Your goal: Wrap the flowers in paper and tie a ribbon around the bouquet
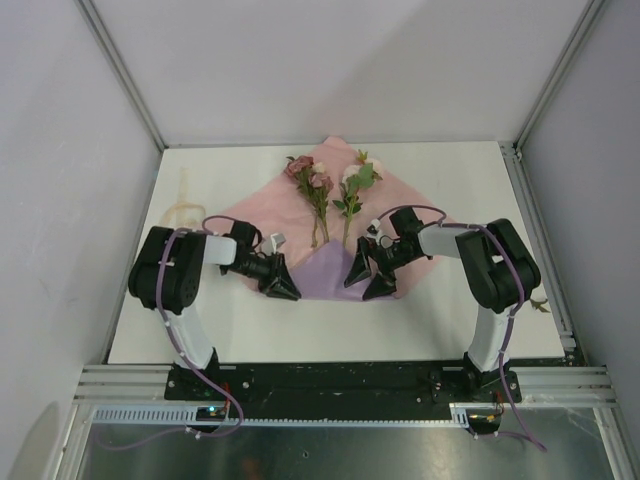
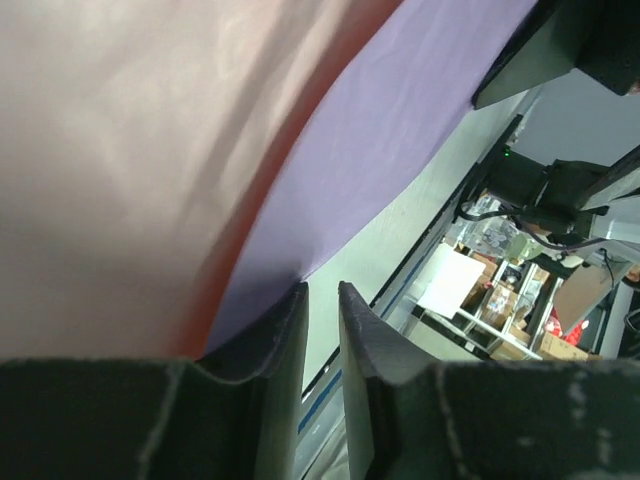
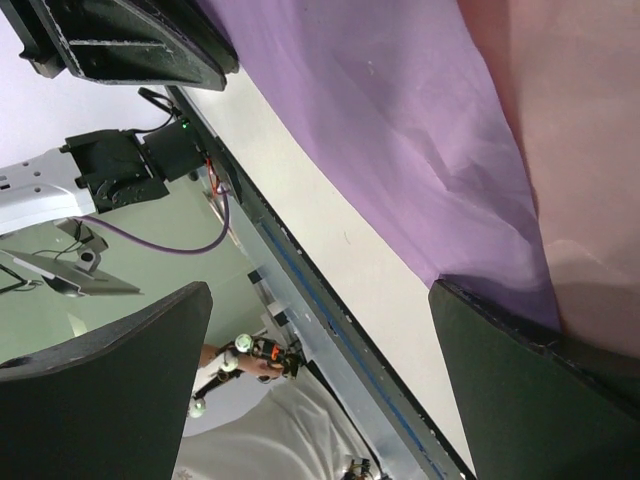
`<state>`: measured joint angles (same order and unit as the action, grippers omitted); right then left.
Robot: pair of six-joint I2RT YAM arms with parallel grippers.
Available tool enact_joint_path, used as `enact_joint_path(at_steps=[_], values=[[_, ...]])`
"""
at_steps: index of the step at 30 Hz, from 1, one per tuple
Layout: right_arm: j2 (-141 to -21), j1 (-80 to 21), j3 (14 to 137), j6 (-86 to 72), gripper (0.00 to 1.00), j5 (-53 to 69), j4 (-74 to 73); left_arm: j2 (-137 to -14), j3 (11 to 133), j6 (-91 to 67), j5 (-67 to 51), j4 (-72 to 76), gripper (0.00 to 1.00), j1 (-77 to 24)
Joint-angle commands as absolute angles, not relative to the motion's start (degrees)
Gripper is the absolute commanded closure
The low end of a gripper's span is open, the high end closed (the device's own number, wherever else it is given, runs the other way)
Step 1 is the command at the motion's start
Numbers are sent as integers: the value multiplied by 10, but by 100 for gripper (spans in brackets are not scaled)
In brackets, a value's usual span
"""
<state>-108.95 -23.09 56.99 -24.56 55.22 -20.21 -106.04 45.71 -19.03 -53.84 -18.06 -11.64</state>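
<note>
1. Flowers: two loose sprays, one of pink and dark red roses and one of pale flowers, lie on the far half of the paper. The heads point to the paper's far corner and the stems run toward its middle. They are unwrapped and not bound.
2. Paper: lies flat on the table, set as a diamond, pink face up. Its near corner is turned over as a lilac flap reaching toward the stem ends.
3. Ribbon: lies off the paper's left side, close to it, untouched.
4. Left pincer: sits at the left edge of the paper's lilac flap. The jaws stand narrowly parted. The wrist view shows nothing in the gap, and the paper edge meets the outer side of one finger only.
5. Right pincer: sits at the right edge of the same flap. The jaws stand fully wide and hold nothing, and one finger sits against the fold.
6. Assessment: wrapping is at an early stage and tying has not begun.
7. Hazards:
   - The left pincer's narrow gap may miss the thin edge and push the sheet, which would shift the paper under the flowers.
   - The released flap may spring back flat.
   - The unsecured sprays may roll off the paper when a side is lifted.
   - The wide right pincer may catch both paper layers and crease or tear them.
</note>
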Motion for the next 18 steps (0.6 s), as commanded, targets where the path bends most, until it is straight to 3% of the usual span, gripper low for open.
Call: enact_joint_path(at_steps=[1, 12, 18], values=[[-1104, -217, 552, -205, 1, 460, -233, -1037, 450, -133, -410, -274, 74, -75], [-1100, -210, 553, -198, 1, 463, -249, -1017, 460, -104, -364, -319, 77, 27], [-1087, -222, 553, -205, 1, 471, -234, -886, 493, -65, -456, -329, 80, -1]])
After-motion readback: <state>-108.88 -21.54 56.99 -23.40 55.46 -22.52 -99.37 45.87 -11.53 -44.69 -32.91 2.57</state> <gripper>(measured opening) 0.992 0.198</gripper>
